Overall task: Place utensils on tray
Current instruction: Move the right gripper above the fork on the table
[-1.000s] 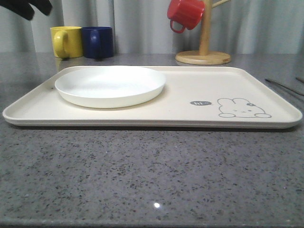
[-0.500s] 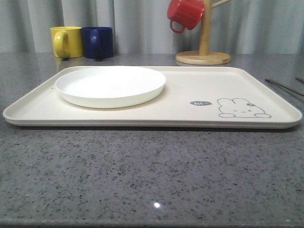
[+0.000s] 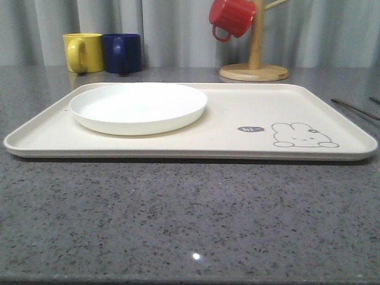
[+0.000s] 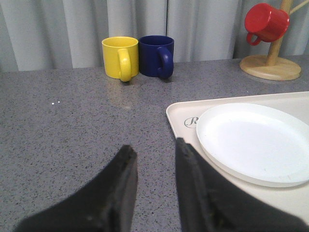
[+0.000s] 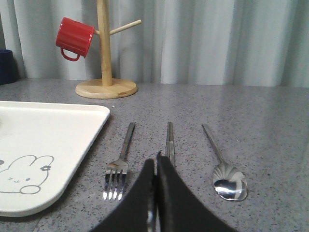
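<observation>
Cream tray point(image 3: 237, 113) holds white plate point(image 3: 138, 107); left gripper point(image 4: 153, 157) apart, right gripper point(image 5: 155, 164) together.

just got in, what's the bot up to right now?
Nothing is being handled yet. The white plate sits on the left part of the cream tray. The fork, knife and spoon lie side by side on the counter, off the tray's right edge. The right pincer hangs shut over the near end of the knife, gripping nothing. The left pincer is open and empty over the counter by the tray's left end.
</observation>
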{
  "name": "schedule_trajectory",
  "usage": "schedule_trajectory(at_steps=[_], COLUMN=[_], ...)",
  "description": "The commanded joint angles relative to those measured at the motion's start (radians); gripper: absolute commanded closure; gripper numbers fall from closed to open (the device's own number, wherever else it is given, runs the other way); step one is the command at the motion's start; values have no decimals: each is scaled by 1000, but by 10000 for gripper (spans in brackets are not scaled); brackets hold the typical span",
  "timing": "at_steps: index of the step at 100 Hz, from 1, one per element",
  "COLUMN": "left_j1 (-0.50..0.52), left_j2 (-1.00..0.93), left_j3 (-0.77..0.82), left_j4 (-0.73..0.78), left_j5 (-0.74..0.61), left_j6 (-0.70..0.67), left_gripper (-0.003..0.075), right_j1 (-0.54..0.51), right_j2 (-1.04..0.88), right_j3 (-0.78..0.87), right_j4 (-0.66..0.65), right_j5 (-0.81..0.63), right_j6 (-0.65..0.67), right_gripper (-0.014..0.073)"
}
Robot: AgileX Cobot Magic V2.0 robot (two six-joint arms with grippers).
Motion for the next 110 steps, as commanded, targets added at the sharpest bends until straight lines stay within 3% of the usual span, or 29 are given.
schedule_trajectory(at_steps=[1, 9, 64, 85, 110], left_j1=[-9, -9, -9, -9, -9], left_j2=[-3, -3, -3, -3, -3], left_j3=[-23, -23, -23, -23, -23], left_j4=[-5, -5, -5, -5, -5], left_j5=[-83, -83, -80, -80, -80], left_j6=[2, 2, 2, 2, 2], left_gripper=[636, 737, 738, 738, 738], right_j1=[-5, -4, -4, -4, -4], right_j2=[-24, -24, -24, 28, 323], right_j3=[-18, -18, -46, -254, -601], right_j4=[1, 1, 3, 32, 73], right_j5=[-83, -94, -212, 47, 544], right_j6=[-10, -10, -9, -9, -9], right_gripper=[662, 662, 662, 662, 662])
